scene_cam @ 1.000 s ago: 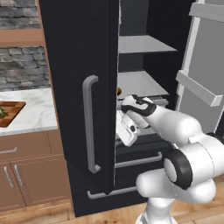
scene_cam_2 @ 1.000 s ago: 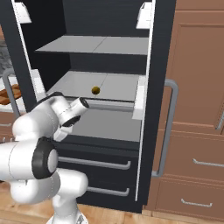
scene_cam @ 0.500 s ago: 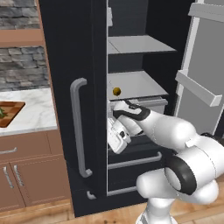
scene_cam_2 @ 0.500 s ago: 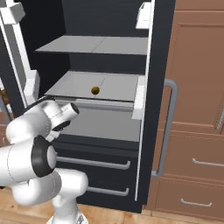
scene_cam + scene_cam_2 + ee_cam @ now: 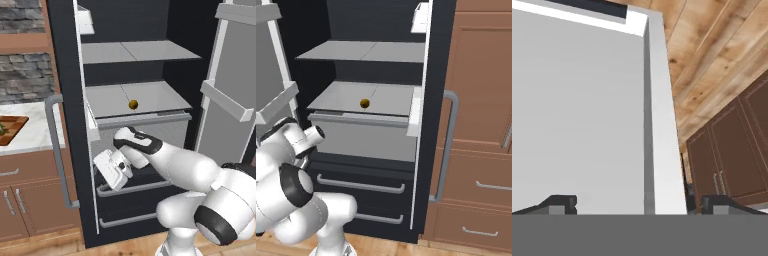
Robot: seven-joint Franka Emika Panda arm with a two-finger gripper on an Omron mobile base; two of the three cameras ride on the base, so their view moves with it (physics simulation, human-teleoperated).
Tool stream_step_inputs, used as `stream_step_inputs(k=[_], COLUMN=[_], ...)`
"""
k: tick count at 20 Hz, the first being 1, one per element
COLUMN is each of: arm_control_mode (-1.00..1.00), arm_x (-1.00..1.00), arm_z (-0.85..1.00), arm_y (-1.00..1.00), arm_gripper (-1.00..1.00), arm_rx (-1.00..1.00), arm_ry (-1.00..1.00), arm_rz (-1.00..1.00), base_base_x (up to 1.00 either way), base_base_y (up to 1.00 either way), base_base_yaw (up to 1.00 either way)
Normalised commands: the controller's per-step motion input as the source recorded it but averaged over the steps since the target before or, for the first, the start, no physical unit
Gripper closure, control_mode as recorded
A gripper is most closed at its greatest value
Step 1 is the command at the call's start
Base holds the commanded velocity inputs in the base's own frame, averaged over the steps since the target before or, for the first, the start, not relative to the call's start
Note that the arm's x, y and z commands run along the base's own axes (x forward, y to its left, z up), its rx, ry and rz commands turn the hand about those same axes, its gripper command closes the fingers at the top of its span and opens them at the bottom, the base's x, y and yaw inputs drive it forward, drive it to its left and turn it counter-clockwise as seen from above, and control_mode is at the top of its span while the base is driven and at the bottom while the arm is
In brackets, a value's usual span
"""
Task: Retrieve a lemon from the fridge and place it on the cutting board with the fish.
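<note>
The fridge [image 5: 61,60] stands with both black doors swung open. The lemon [image 5: 133,104], a small yellow-olive ball, rests alone on the grey middle shelf [image 5: 150,95], and shows again as the lemon [image 5: 364,103] from the other side. My gripper [image 5: 111,170] is low at the inner edge of the left door, below and left of the lemon. Its fingertips [image 5: 559,202] stand wide apart, open, with the door's pale edge [image 5: 659,150] between them and nothing gripped. The cutting board [image 5: 11,129] lies on the counter at the far left, with the fish [image 5: 2,129] cut off by the frame edge.
The right door [image 5: 227,100] hangs open with a grey bin rail. Drawers with bar handles [image 5: 361,186] sit under the shelves. Brown cabinets [image 5: 481,125] flank the fridge, and a wood floor [image 5: 712,45] lies below.
The left fridge door has swung wider open, baring the shelves and the lemon. My hand has moved left and down along with the door's edge.
</note>
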Motion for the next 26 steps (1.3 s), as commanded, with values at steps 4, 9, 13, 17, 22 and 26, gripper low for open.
stream_step_inputs(k=[4,9,13,17,22,26], arm_control_mode=[-1.00,-1.00,-1.00,-1.00,-1.00,-1.00], arm_x=[-0.27,0.00,0.00,0.00,0.00,0.00], arm_z=[0.00,0.01,0.00,-0.09,-0.21,-0.28], arm_y=[0.33,0.07,0.19,0.66,0.70,-0.30], arm_gripper=[-1.00,-1.00,-1.00,-1.00,-1.00,-1.00], arm_rx=[0.00,-0.03,-0.01,0.00,0.00,-0.15], arm_ry=[0.00,0.00,0.01,0.03,0.04,0.00], arm_rz=[0.00,0.00,0.00,0.00,0.01,0.00], base_base_x=[0.00,0.00,0.00,0.00,0.00,0.00], base_base_y=[0.00,0.00,0.00,0.00,0.00,0.00], base_base_yaw=[0.00,0.00,0.00,0.00,0.00,0.00])
